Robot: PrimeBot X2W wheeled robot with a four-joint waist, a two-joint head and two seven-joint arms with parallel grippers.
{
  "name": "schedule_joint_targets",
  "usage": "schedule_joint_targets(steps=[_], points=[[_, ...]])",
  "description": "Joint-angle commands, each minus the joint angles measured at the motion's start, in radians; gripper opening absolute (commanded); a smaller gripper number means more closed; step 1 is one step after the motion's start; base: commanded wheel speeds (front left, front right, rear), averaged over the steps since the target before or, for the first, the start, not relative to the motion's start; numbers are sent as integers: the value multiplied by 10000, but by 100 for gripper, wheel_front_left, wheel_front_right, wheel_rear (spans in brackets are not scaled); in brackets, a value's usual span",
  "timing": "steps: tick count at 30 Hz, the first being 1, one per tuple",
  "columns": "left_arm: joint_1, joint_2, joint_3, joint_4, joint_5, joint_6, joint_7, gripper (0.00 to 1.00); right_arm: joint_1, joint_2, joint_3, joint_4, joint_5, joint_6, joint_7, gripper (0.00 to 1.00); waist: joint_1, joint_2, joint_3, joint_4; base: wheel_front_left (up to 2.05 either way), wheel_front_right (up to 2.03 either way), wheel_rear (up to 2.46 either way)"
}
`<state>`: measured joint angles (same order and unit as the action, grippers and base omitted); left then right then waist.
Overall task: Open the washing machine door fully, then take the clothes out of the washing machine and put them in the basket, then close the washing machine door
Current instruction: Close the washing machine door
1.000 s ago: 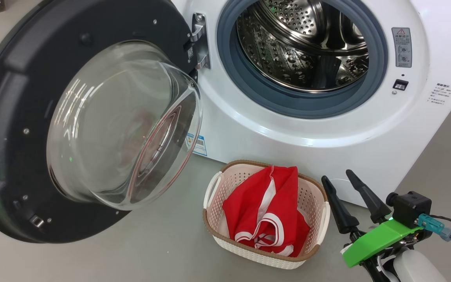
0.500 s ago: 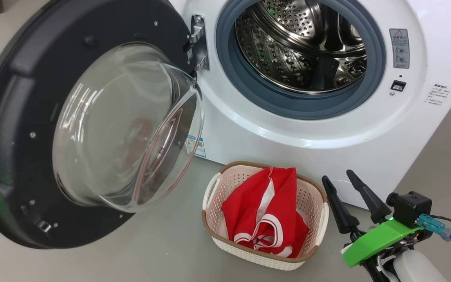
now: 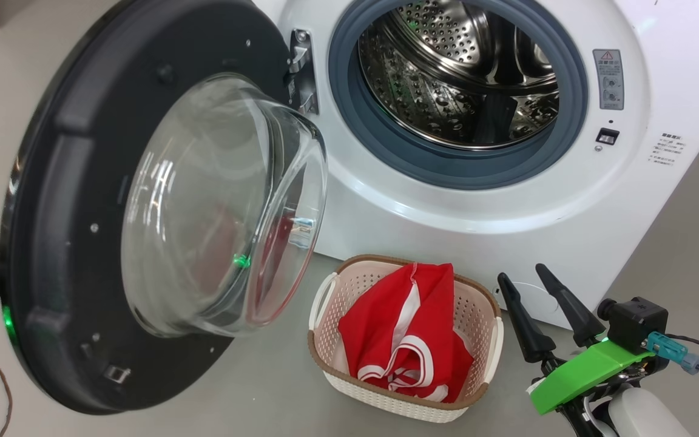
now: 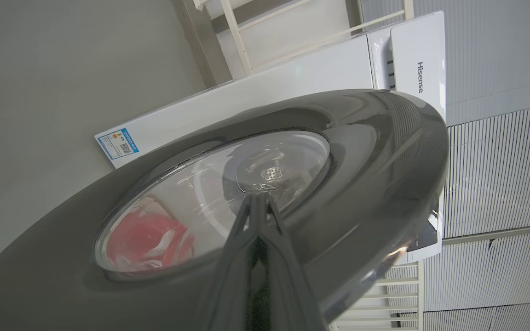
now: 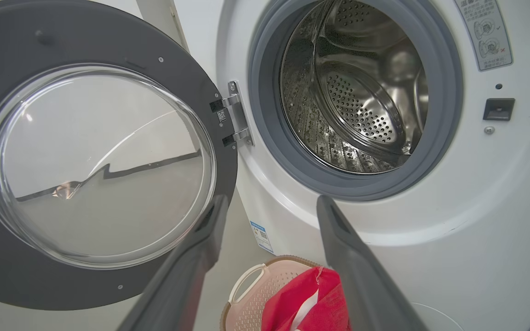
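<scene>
From the head we see the large round black-rimmed glass door (image 3: pixel 52 200) open on the big white washing machine (image 3: pixel 446 224). The red white-striped clothes (image 3: pixel 380 328) lie in the small cream perforated basket (image 3: pixel 386 403), just left of our right jaws, which stand apart. Left wrist: our left jaws are together, tips on the door's glossy outside. Right wrist: the basket lies low between the jaws.

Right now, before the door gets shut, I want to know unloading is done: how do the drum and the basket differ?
The drum is bare shiny steel, no garment visible inside; the basket holds the red clothes. The drum is round and opens sideways behind a grey gasket; the basket is a cream rounded rectangle, open upward on the floor. Both have perforated walls.
</scene>
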<state>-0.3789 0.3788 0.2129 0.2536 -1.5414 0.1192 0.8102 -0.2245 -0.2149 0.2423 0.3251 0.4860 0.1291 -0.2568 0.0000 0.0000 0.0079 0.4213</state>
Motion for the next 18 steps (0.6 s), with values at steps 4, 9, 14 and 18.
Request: schedule_joint_targets(steps=[4,9,14,18], points=[[-27,260,36,-1075,-218,142,512,0,-33,9,191,-203,95,16,-49,100,0,0,-83,-112,0,0,0],[136,207,-185,-1791,-358,302,924,0,-18,30,222,-186,122,16,-49,100,0,0,-172,-289,0,0,0],[236,131,-344,-2246,-385,483,1083,0,2,63,243,-177,134,16,-49,100,0,0,-236,-503,0,0,0],[297,66,-473,-2625,-367,642,1160,0,22,67,247,-166,153,16,-49,100,0,0,-285,-780,0,0,0]])
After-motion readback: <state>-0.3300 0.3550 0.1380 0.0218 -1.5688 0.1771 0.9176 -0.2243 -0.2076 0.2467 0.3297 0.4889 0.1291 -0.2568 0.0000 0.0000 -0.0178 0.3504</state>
